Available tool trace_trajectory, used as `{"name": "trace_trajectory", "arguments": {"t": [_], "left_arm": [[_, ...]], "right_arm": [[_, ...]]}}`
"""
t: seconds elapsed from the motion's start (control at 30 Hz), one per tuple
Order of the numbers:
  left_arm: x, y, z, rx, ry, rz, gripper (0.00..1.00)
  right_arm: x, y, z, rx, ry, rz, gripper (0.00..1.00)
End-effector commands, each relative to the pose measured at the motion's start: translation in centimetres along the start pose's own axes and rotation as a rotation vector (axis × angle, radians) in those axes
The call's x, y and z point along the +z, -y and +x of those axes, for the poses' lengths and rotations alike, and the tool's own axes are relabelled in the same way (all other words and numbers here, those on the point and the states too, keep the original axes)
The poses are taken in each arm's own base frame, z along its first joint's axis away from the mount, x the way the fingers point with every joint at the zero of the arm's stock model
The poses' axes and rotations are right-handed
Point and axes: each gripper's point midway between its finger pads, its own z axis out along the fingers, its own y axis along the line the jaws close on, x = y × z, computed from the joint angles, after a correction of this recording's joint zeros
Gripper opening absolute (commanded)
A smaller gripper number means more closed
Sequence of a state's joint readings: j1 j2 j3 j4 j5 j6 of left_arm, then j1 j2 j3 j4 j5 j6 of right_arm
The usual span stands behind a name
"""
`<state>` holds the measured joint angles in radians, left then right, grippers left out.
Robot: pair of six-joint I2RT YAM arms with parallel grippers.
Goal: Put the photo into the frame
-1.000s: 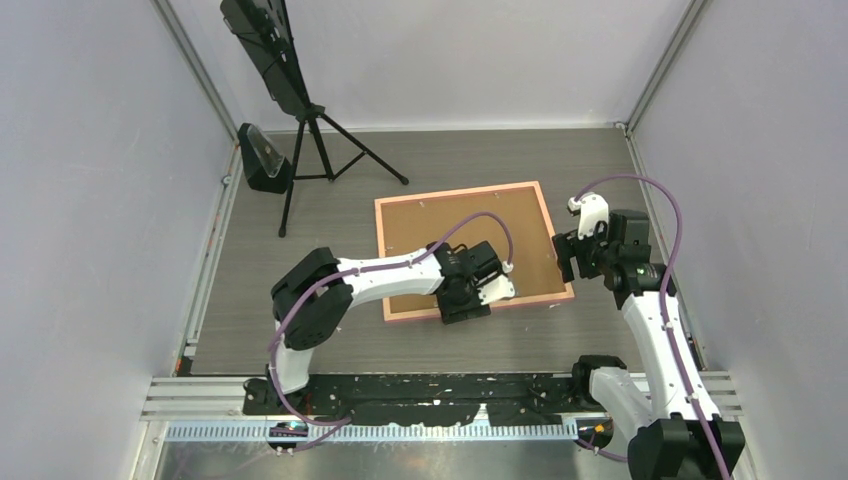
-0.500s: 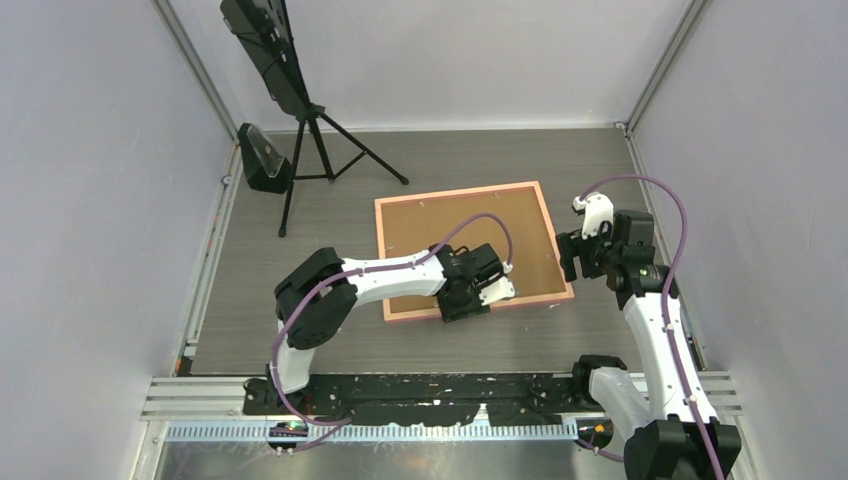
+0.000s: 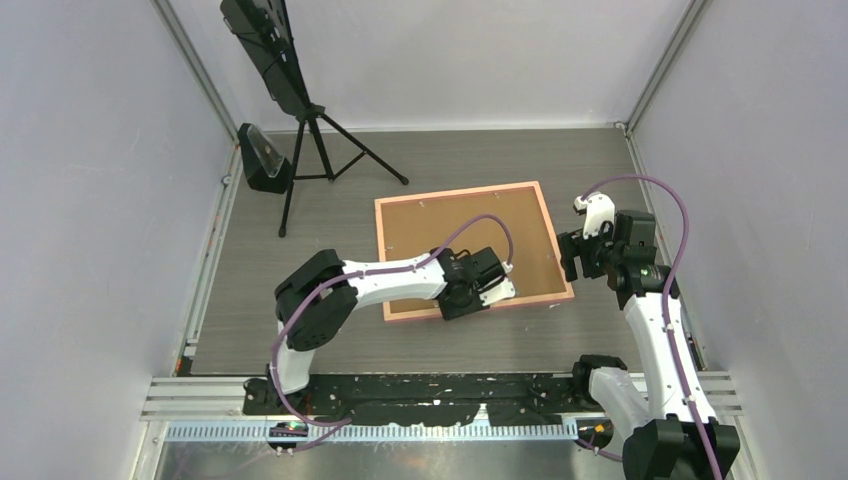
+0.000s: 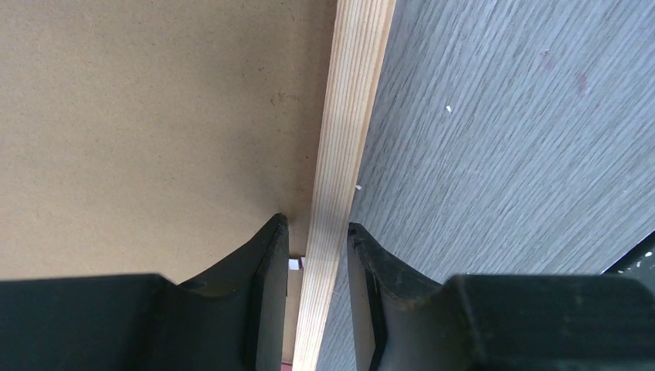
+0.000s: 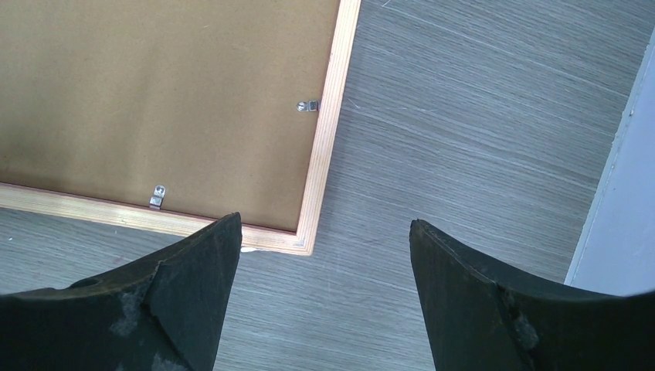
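- Here, the frame (image 3: 458,191) lies face down on the table (image 5: 479,154), centre-right, with the brown backing board (image 5: 154,93) filling it and small metal tabs (image 5: 308,105) along its inner edge.
- The photo does not show as a picture anywhere. A white sliver (image 4: 296,264) sits between the rail and the board, but I cannot tell whether that is the print's back.
- The left gripper (image 4: 315,232) straddles the near rail, one finger on the board side and one on the table side. The outer finger looks to be touching the wood, while a slight gap shows inside, so I cannot tell whether it pinches the rail.
- The right gripper (image 5: 324,228) hangs spread wide and empty just beside the frame's near-right corner.
- The frame looks light and stiff, its rails thin. A pinch across one rail should lift it, though it is likely to swing, and a second hold at the corner would steady it.
- A glossy print would be thin, floppy and slick, so it is best taken by an edge and slid rather than pressed.
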<state>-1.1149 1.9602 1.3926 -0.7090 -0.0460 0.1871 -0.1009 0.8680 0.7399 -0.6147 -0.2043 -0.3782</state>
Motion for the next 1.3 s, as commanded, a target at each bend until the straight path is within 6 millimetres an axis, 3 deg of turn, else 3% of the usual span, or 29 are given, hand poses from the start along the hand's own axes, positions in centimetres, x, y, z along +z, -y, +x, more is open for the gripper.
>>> {"name": "trace_trajectory", "arguments": {"t": [0.0, 0.2, 0.33, 0.53, 0.7, 0.87, 1.27], "left_arm": [[0.4, 1.4, 1.1, 0.001, -0.034, 0.019, 0.31], [1.0, 1.5, 1.3, 0.006, -0.051, 0.016, 0.24], [1.0, 1.6, 1.2, 0.003, -0.049, 0.019, 0.0], [0.7, 2.5, 1.0, -0.005, -0.045, 0.085, 0.0], [-0.8, 2.8, 0.2, -0.015, -0.012, 0.164, 0.0], [-2.7, 2.5, -0.5, 0.015, -0.005, 0.202, 0.0], [-4.9, 1.0, -2.4, -0.035, -0.009, 0.256, 0.0]], "right_arm": [[-0.7, 0.3, -1.6, -0.004, 0.059, 0.011, 0.86], [-0.6, 0.3, -1.5, -0.003, 0.055, 0.005, 0.86], [-0.5, 0.0, -1.5, -0.018, 0.053, -0.013, 0.86], [-0.8, -1.0, -1.9, -0.085, 0.096, -0.081, 0.85], [-1.4, -2.5, -2.2, -0.205, 0.164, -0.175, 0.85], [-1.3, -4.9, -0.4, -0.365, 0.161, -0.326, 0.85], [-0.8, -7.4, 3.5, -0.605, 0.145, -0.469, 0.84]]}}
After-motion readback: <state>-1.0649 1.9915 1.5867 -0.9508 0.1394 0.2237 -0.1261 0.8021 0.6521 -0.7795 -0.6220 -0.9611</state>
